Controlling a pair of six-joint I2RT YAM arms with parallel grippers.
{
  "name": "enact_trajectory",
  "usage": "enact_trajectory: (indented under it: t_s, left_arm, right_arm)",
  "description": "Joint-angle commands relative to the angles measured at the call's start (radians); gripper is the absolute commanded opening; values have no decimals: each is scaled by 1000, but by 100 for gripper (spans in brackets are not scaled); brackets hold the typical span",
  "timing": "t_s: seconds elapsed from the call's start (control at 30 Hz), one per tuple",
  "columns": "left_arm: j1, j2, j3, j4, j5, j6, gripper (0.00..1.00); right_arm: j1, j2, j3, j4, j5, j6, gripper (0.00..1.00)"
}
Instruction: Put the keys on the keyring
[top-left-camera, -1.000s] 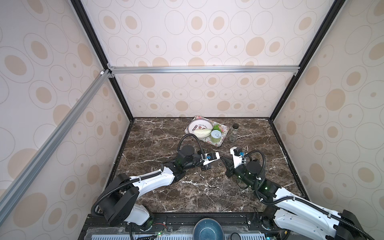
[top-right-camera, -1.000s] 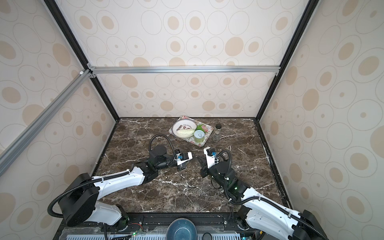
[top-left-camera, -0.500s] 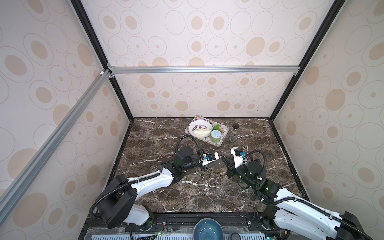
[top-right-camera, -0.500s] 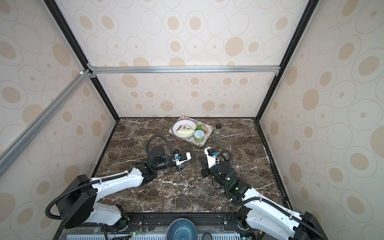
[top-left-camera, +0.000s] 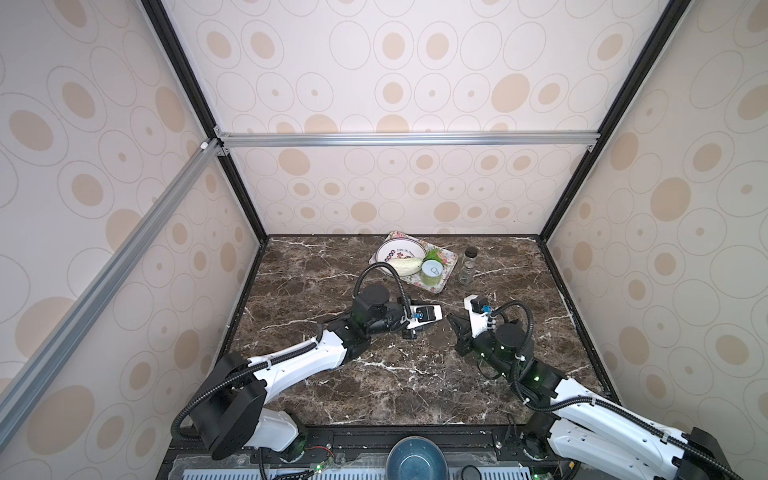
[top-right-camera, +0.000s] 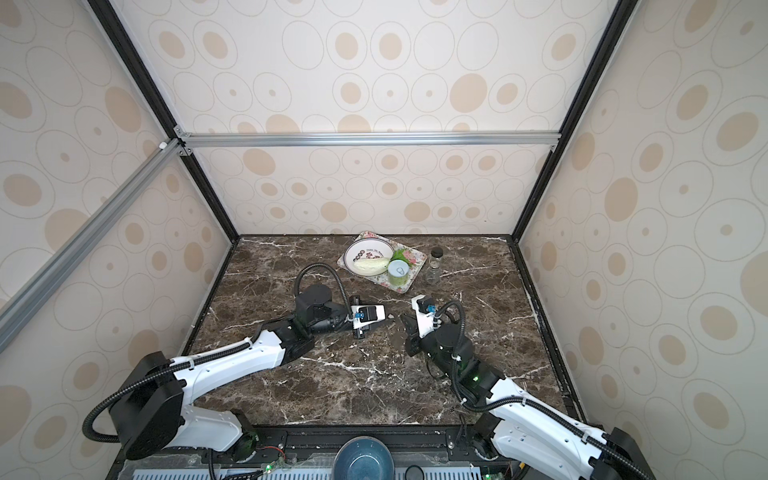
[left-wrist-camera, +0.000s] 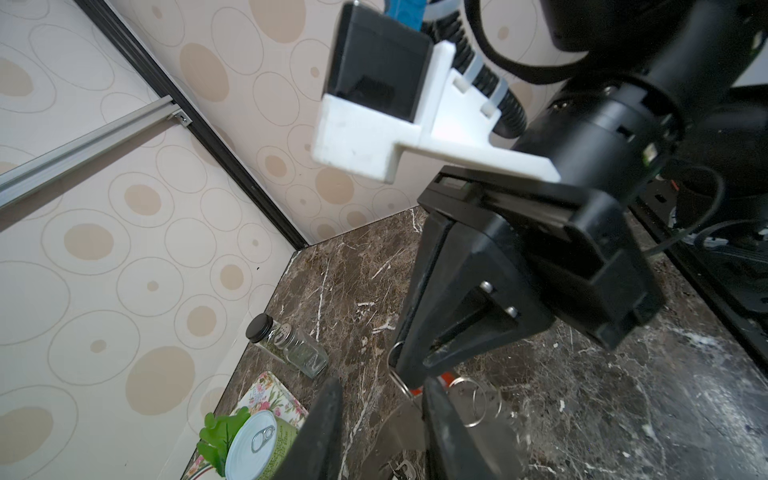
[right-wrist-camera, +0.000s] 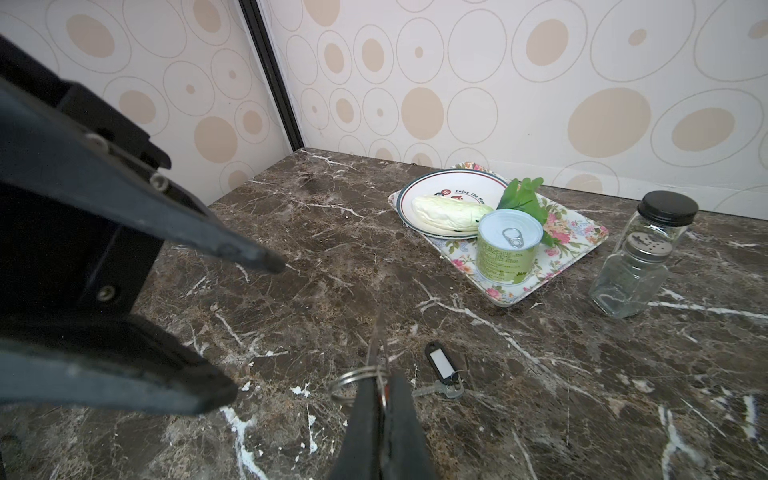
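Observation:
My right gripper (right-wrist-camera: 384, 386) is shut on the keyring (right-wrist-camera: 377, 332), a flat grey metal piece that shows edge-on in the right wrist view. A wire ring (right-wrist-camera: 353, 377) and a bit of red tag (left-wrist-camera: 446, 378) sit at its fingertips. In the left wrist view the keyring (left-wrist-camera: 399, 419) hangs low over the marble. My left gripper (left-wrist-camera: 380, 432) is open, with its fingertips short of the keyring and touching nothing. The key with the black tag (right-wrist-camera: 441, 360) lies flat on the table just beyond. In both top views the grippers (top-left-camera: 442, 324) (top-left-camera: 452, 322) meet mid-table.
A floral tray (right-wrist-camera: 582, 237) at the back holds a plate (right-wrist-camera: 415, 187), a pale cabbage leaf (right-wrist-camera: 449, 212) and a green can (right-wrist-camera: 509, 245). A glass shaker (right-wrist-camera: 636, 274) with a black lid stands to its right. A blue bowl (top-left-camera: 415, 461) sits below the front edge.
My left gripper's jaws have opened from shut. The left arm's wrist has shifted slightly, and the right arm has held still.

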Motion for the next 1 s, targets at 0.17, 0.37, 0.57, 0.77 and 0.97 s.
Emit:
enact_trajectory:
  t_s: [0.17, 0.37, 0.57, 0.77, 0.97]
  left_arm:
    - [-6, 71, 110, -134, 12, 29, 31]
    - [-6, 99, 151, -195, -2, 33, 30]
    - [-7, 107, 156, -188, -16, 24, 25]
    - [-7, 119, 153, -169, -24, 22, 22]
    - [-7, 128, 159, -163, -32, 9, 17]
  right_arm:
    - [-2, -10, -4, 25, 13, -7, 0]
    - [-1, -12, -4, 24, 9, -7, 0]
    - [-3, -10, -3, 27, 3, -6, 0]
    - [0, -10, -7, 34, -4, -8, 0]
    - [4, -11, -8, 39, -9, -9, 0]
